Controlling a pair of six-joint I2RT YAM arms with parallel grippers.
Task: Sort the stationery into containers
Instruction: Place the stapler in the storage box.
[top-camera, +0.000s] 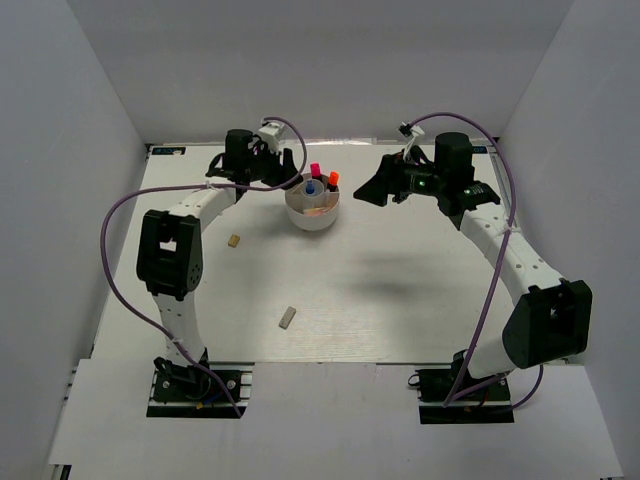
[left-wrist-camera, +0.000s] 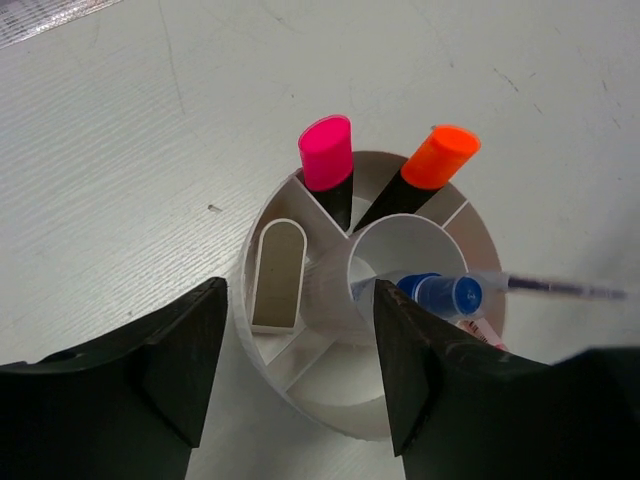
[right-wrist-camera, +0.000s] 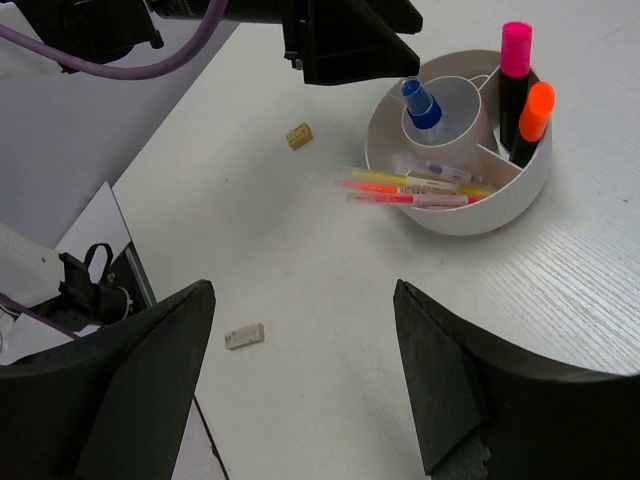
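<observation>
Left fingers (left-wrist-camera: 180, 370), open and empty, hang over the tub (right-wrist-camera: 470, 215); an eraser (left-wrist-camera: 278, 275) lies in an outer compartment. Right fingers (right-wrist-camera: 150, 380) are open and well apart from the tub. The left arm should rise straight up, clear of the highlighters (left-wrist-camera: 328, 165), then go for the loose eraser (top-camera: 234, 240) on the worktop (top-camera: 400, 300).

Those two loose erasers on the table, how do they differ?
The far eraser is beige and stubby; the near eraser is paler grey and longer. The far eraser lies just left of the white tub in the top view; the near eraser lies well away from it, toward the table's front edge. Both lie flat outside the tub.
</observation>
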